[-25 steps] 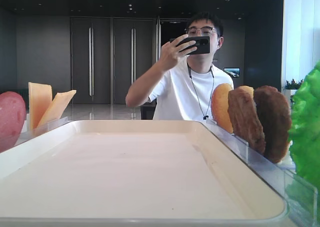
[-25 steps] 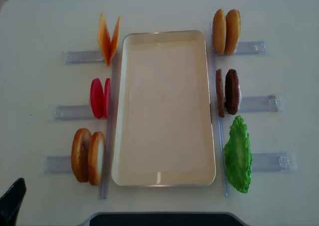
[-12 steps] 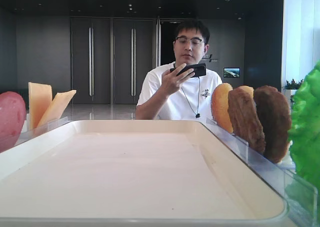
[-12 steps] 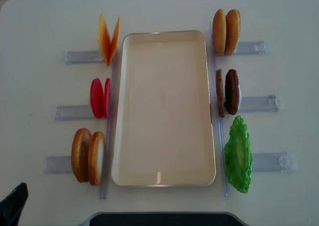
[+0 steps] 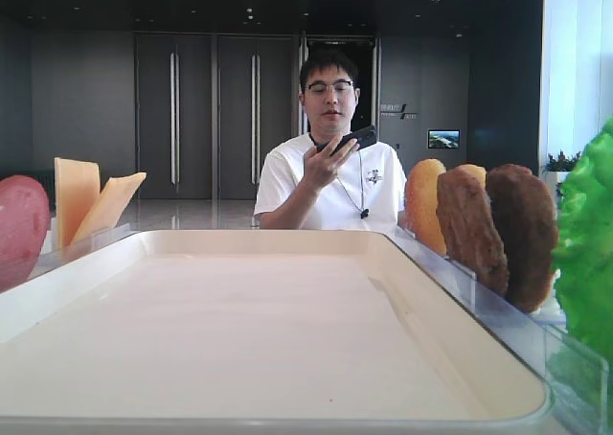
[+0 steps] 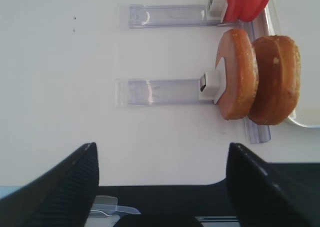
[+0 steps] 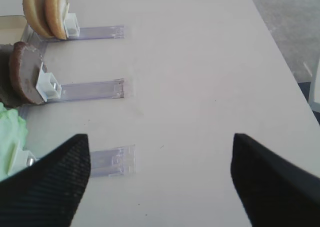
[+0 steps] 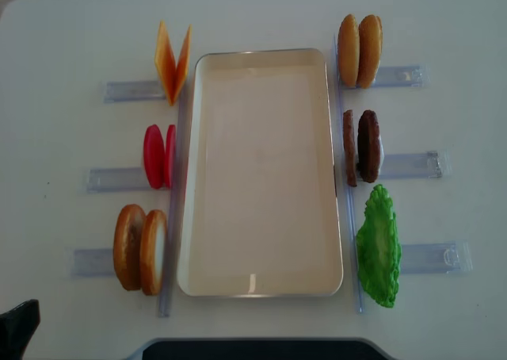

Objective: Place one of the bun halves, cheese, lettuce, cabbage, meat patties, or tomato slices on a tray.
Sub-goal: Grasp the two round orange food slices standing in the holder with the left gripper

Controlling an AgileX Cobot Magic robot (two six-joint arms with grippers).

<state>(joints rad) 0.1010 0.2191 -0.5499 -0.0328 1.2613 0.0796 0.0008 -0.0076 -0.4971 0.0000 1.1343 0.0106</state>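
Left gripper (image 6: 161,172) jaws wide, holding nothing, over bare table short of bun halves (image 6: 260,80) standing in their clear holder (image 6: 165,92). Right gripper (image 7: 159,169) likewise wide, empty. Tray (image 8: 261,285) mid-table, food racked upright either side

A man in glasses and a white T-shirt (image 5: 330,181) holds a dark phone (image 5: 347,140) beyond the white desk (image 8: 63,43), where clear plastic holders (image 8: 420,258) lie.

1 camera looks straight down, 1 sits low at the tray (image 8: 261,56) rim, 2 ride the wrists.
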